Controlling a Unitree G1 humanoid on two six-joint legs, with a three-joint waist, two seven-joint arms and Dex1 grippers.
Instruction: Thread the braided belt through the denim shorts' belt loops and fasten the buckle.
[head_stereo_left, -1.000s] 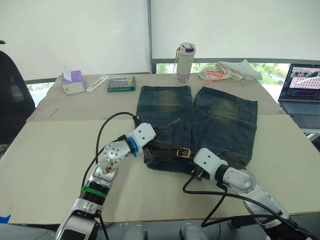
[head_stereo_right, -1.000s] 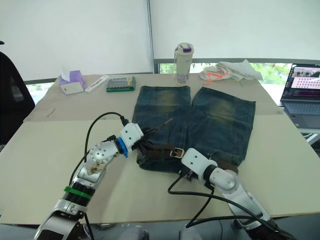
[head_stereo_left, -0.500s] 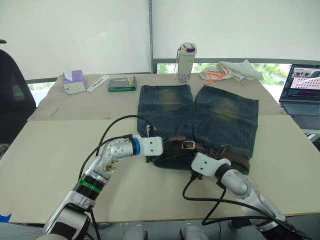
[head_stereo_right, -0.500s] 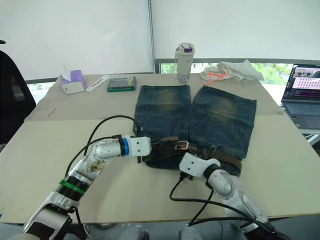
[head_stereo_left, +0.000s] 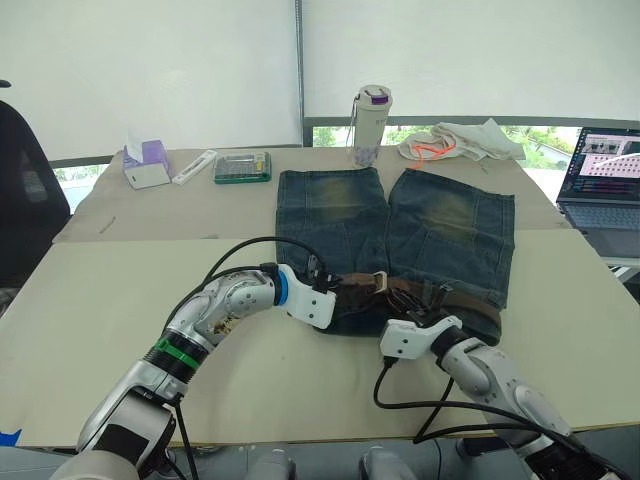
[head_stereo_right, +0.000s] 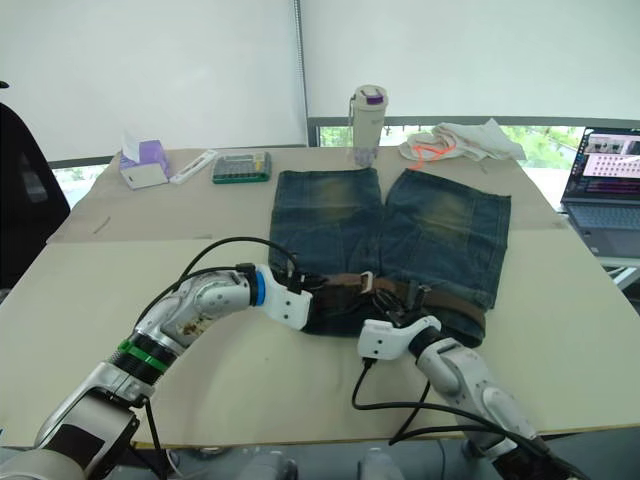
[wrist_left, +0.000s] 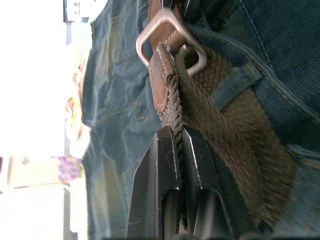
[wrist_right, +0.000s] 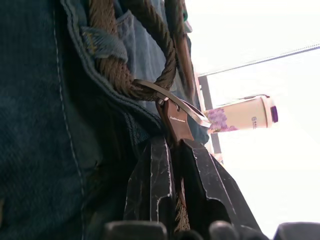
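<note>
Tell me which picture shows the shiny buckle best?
The left wrist view: the buckle is big there, brown belt passing through. The right wrist view shows it edge-on; the eye views show it tiny on the shorts.

Head stereo pair looking down across the table (head_stereo_left: 90, 300), wrist views close on the buckle (wrist_left: 170, 42), shared by all.

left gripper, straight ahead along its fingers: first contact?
Probably the buckle. The left gripper is shut on the braided belt, edge-on between its fingers, and the strap runs forward to the silver frame. Beyond that lies the denim shorts. Depth is uncertain.
</note>
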